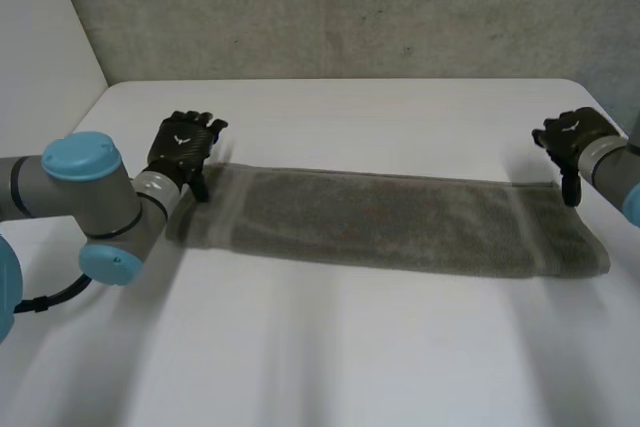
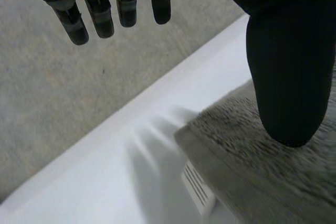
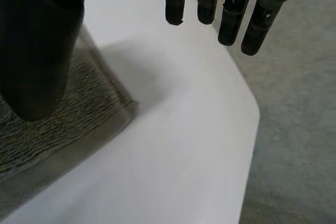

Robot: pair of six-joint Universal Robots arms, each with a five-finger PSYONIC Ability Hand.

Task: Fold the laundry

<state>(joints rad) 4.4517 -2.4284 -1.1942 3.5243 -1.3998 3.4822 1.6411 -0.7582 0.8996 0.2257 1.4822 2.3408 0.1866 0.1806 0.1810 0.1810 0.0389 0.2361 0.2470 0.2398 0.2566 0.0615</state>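
Table, near part (image 1: 320, 347): white, smooth and bare, from the near edge up to the cloth.
Towel (image 1: 400, 222): grey terry, already folded into a long narrow band. It lies flat across the middle of the table, its right end a little nearer than its left.
Left hand (image 1: 180, 152): over the towel's far left corner. Its fingers (image 2: 100, 19) are straight and spread, clear of the cloth, and its thumb (image 2: 289, 77) hangs above the pile. It holds nothing.
Right hand (image 1: 572, 137): over the far right corner. Its fingers (image 3: 231, 19) are straight and apart beyond the hem, its thumb (image 3: 37, 51) is above the cloth, and it grips nothing.
Step in hand (judged): taking both ends to fold the band shorter.
Handling advice: each thumb and its fingers should close on every layer at the corner, not the top ply alone. Both ends should lift level and meet edge to edge, since thick terry sags and slides on a slick top.
Table, far part: a white strip runs behind the towel, and its right corner lies near the right hand.
Wall (image 1: 330, 7): rough grey concrete stands behind the table.
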